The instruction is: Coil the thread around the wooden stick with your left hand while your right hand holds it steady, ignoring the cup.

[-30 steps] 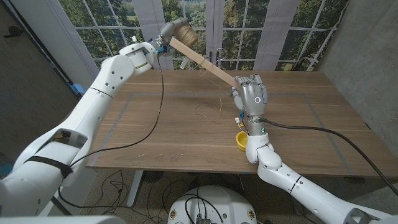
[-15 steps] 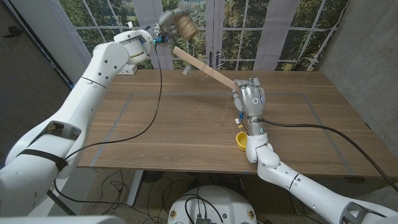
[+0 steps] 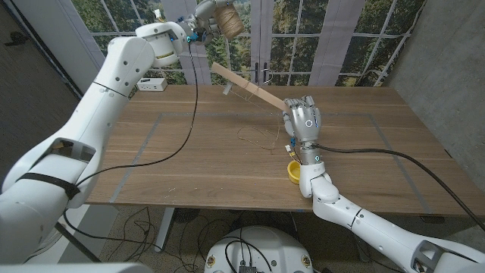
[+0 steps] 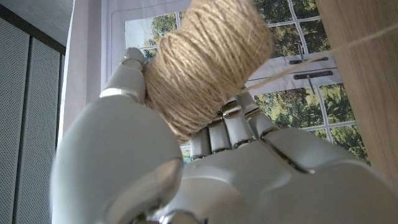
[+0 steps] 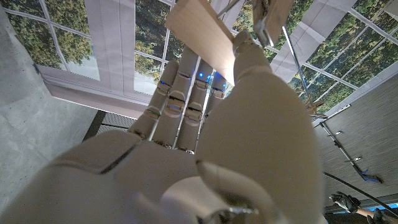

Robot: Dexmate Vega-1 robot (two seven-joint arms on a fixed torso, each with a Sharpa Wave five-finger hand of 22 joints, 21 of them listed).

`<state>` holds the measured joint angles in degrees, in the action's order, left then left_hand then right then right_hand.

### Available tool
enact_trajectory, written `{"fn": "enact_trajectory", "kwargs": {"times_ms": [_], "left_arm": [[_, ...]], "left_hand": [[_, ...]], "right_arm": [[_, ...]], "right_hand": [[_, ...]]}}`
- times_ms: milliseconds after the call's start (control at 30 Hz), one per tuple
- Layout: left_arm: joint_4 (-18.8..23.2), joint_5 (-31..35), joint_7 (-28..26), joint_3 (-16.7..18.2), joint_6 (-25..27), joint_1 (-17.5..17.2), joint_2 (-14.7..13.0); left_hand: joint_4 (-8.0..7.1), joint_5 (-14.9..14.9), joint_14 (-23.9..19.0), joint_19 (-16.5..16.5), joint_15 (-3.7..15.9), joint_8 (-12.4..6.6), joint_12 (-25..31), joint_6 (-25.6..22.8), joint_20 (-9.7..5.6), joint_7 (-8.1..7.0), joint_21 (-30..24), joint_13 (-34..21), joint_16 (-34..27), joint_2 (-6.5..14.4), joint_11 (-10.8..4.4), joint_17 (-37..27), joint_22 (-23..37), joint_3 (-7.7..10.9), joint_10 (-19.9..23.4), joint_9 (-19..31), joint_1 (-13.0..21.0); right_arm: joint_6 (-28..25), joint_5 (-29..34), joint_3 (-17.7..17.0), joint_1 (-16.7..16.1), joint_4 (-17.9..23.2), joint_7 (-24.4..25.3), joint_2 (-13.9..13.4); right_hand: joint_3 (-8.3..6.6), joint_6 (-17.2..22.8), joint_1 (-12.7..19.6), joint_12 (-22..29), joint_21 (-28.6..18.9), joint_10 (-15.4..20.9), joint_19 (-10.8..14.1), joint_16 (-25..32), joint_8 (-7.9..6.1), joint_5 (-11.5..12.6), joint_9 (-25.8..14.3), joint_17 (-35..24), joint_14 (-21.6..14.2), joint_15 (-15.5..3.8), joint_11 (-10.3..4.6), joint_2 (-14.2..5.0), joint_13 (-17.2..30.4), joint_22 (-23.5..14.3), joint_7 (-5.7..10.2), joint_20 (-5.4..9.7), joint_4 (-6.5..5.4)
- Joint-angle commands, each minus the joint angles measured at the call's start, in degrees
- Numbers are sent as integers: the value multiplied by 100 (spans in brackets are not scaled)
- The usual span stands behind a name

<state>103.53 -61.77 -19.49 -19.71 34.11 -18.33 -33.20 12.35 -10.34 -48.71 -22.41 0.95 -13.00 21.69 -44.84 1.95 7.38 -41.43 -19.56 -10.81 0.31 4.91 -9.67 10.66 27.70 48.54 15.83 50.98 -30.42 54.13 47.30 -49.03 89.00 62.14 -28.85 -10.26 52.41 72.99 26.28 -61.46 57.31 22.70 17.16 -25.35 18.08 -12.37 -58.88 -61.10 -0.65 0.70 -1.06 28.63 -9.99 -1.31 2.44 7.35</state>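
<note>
Table: wooden, windows behind.
Right hand: still gripped wooden stick above table.
Left hand: clutching thread spool, now raised higher above stick.
Cup: beside right wrist.

- My left arm stretches up and away over the table's far side, and my left hand grips a ball of tan twine.
- My right hand stands upright, fingers closed on a flat pale wooden stick.
</note>
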Motion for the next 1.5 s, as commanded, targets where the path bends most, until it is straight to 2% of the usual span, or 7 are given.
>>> {"fn": "enact_trajectory", "kwargs": {"times_ms": [33, 267, 500, 867, 1100, 1300, 1500], "left_arm": [[198, 283, 431, -240, 133, 309, -58], [186, 472, 1107, -436, 100, 502, -134], [428, 641, 1365, -498, 95, 534, -214], [902, 1017, 1772, -519, -78, 326, -602], [996, 1144, 2289, -524, -316, 210, -788], [1092, 1183, 2723, -520, -496, 29, -965], [1197, 1268, 2833, -475, -618, -149, -1089]], "left_hand": [[-352, -2, -513, -24, 1001, -37, -16, -1395, 28, -343, -31, -18, -10, 788, -1355, -13, 19, 409, 2017, 34, 473], [-352, -2, -501, -10, 1004, -36, -16, -1397, 13, -366, -33, -23, -5, 790, -1367, -12, 19, 414, 2028, 46, 474], [-351, -3, -492, 40, 1022, -26, -25, -1383, -8, -343, -21, -24, -4, 795, -1351, -14, 19, 417, 2023, 52, 478], [-346, -3, -398, 128, 1036, -21, -38, -1397, -5, -357, -3, -40, 31, 778, -1360, -7, 19, 416, 2008, 62, 478], [-351, -3, -350, 231, 1051, -14, -29, -1387, -30, -367, 25, -66, 31, 786, -1318, -13, 20, 414, 2020, 73, 479], [-355, -3, -327, 264, 1051, -10, -36, -1388, -37, -371, 30, -71, 24, 791, -1308, -19, 20, 407, 2017, 78, 478], [-348, -3, -310, 286, 1063, -8, -41, -1390, -38, -356, 32, -78, 19, 792, -1308, -22, 20, 404, 2014, 81, 488]], "right_arm": [[-149, -12, 116, 54, -5, -10, -39], [-220, 72, 208, 112, 16, -134, -59], [-272, 137, 265, 193, 63, -308, -72], [-594, 179, 214, 180, 409, -807, -91], [-660, 137, 172, 179, 544, -1006, -57], [-709, -7, 66, 153, 695, -1162, -1], [-757, -98, -7, 147, 752, -1206, 59]], "right_hand": [[-17, 682, 587, 5, -26, 454, -12, 32, -43, 16, -361, -26, -1016, -1246, -463, -662, 19, -26, 643, 825, -16], [-9, 688, 594, -6, -33, 470, -20, 23, -46, 17, -377, -32, -1018, -1248, -478, -658, 11, -25, 652, 826, -14], [0, 695, 594, -19, -39, 457, -33, 17, -37, 17, -374, -45, -1017, -1247, -500, -657, 19, -25, 666, 829, -18], [12, 705, 606, -44, -52, 480, -43, 8, -22, 23, -369, -63, -1025, -1248, -474, -653, -2, -24, 643, 818, -14], [20, 710, 607, -57, -58, 494, -49, -15, -6, 28, -355, -54, -1014, -1249, -517, -651, -7, -21, 647, 809, -16], [26, 727, 606, -73, -63, 528, -55, -30, 2, 33, -345, -47, -1016, -1250, -454, -656, -34, -20, 639, 805, -21], [33, 732, 608, -79, -70, 525, -57, -30, 16, 36, -336, -56, -1032, -1250, -482, -653, -17, -19, 633, 799, -21]]}}
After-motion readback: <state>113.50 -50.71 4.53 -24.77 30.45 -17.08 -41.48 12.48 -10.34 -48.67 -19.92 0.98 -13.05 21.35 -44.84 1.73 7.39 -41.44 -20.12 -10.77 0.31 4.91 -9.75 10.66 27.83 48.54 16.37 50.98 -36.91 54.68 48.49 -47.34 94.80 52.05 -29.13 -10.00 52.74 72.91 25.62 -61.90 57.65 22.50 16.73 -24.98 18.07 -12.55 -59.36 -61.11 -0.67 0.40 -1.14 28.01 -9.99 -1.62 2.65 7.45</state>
